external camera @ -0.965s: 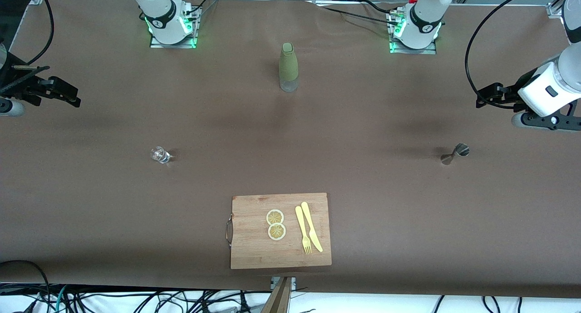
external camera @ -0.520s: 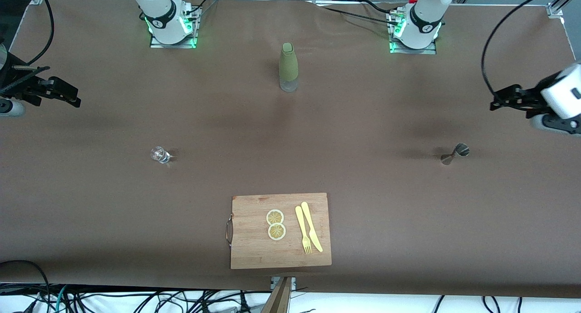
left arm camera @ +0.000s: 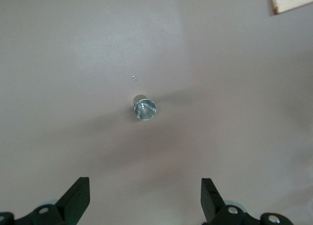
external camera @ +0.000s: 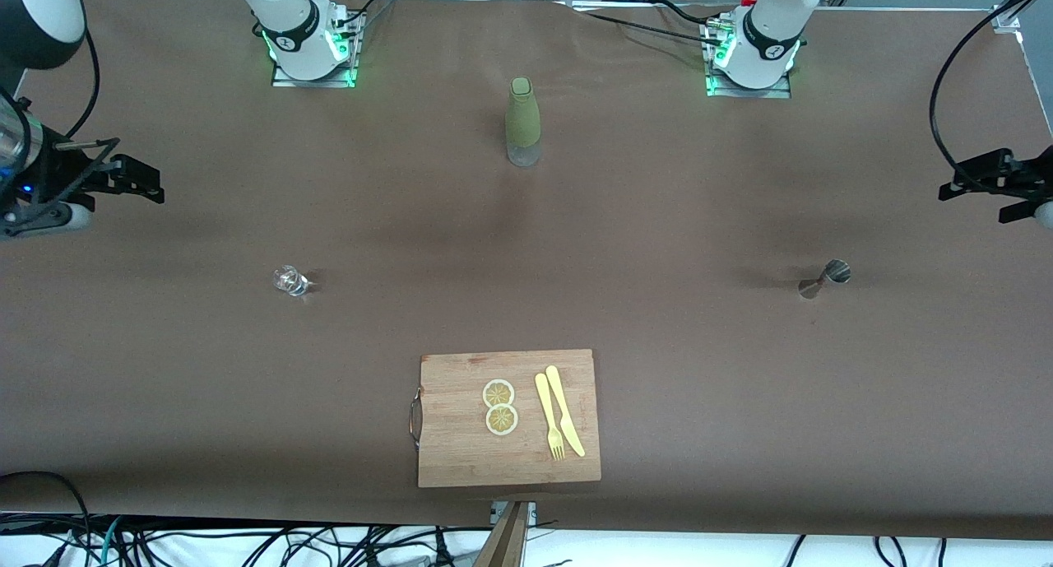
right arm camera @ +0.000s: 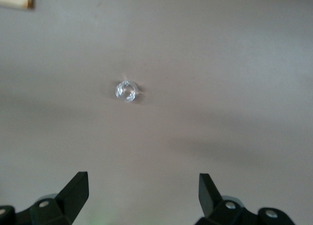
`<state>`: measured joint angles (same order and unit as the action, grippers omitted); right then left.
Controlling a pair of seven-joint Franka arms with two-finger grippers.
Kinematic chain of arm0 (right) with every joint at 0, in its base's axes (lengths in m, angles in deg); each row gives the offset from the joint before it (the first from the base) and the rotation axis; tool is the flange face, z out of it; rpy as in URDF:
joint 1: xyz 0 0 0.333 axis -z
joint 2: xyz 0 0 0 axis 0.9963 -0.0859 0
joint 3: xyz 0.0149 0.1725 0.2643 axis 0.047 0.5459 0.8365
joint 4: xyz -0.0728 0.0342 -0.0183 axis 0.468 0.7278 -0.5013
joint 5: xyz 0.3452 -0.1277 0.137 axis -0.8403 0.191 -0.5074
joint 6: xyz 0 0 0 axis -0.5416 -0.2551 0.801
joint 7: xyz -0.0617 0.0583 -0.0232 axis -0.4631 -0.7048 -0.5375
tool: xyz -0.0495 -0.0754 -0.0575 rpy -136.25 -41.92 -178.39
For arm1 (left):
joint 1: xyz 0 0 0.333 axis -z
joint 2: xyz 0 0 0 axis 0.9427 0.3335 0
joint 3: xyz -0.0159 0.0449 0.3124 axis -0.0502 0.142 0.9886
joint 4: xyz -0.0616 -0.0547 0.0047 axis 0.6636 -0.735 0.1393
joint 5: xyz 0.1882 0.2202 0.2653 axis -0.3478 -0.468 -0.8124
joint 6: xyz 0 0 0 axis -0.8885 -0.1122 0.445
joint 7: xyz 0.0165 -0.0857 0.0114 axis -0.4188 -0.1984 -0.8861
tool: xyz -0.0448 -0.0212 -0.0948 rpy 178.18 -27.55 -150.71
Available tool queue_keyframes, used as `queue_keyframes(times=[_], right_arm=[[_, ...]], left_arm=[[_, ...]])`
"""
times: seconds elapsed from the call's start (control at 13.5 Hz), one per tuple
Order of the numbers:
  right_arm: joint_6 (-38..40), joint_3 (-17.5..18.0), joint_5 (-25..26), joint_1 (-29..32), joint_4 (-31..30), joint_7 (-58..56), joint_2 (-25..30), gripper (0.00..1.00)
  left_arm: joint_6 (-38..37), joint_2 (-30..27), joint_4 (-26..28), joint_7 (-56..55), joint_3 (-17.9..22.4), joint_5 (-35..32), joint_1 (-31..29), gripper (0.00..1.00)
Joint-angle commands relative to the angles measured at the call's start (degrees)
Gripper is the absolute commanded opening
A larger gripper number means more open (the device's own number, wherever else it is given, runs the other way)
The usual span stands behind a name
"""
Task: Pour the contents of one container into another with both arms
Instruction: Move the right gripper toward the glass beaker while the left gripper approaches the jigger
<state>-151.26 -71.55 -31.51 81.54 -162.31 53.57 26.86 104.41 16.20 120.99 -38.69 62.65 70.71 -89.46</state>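
Observation:
The tiny clear glass cup [external camera: 289, 281] stands on the brown table toward the right arm's end; the right wrist view shows the glass cup [right arm camera: 126, 90] from above. The silver jigger [external camera: 825, 277] stands toward the left arm's end, and the left wrist view looks down on the jigger [left arm camera: 145, 108]. My right gripper [external camera: 146, 184] hovers open and empty near the table's end, apart from the cup. My left gripper [external camera: 967, 187] hangs open and empty at the other end, apart from the jigger. Each wrist view shows its own gripper wide open: left gripper [left arm camera: 145, 200], right gripper [right arm camera: 144, 194].
A tall olive-green bottle [external camera: 522, 121] stands mid-table near the bases. A wooden cutting board [external camera: 461, 443] with two lemon slices [external camera: 499, 406], a yellow fork [external camera: 549, 415] and knife [external camera: 565, 409] lies near the front edge.
The left gripper has drawn outward toward its end of the table. The right gripper has come down slightly over the table. Cup and jigger have not moved.

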Motion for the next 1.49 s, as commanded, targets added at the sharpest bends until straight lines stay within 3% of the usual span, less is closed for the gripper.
queue_keyframes(times=[0.0,0.15,0.3,0.59,1.11,1.41], right_arm=[[-0.2,-0.2,-2.8,3.1,0.6,-12.5,-3.4,1.00],[-0.3,-0.1,-5.7,3.6,0.7,-18.0,-5.0,1.00],[-0.6,-0.1,-6.7,4.5,0.7,-24.1,-6.5,1.00],[-4.4,-0.3,-14.0,5.9,0.5,-37.5,-10.0,1.00],[-7.4,-0.6,-34.7,12.1,-1.1,-69.7,-18.9,1.00],[-7.3,-0.7,-47.8,15.5,-2.7,-91.1,-25.6,1.00]], left_arm=[[-0.4,0.9,-1.5,9.7,-0.5,3.1,-4.9,1.00],[0.0,1.1,-1.6,15.9,-0.5,3.4,-7.6,1.00],[-0.1,2.3,-1.5,22.7,-0.4,8.6,-11.4,1.00],[-0.2,6.2,-1.2,37.9,-0.5,14.1,-18.7,1.00],[-5.4,13.8,-0.7,62.2,-0.5,25.8,-26.7,1.00],[-6.6,18.4,-0.6,72.8,-0.5,28.7,-29.2,1.00]])
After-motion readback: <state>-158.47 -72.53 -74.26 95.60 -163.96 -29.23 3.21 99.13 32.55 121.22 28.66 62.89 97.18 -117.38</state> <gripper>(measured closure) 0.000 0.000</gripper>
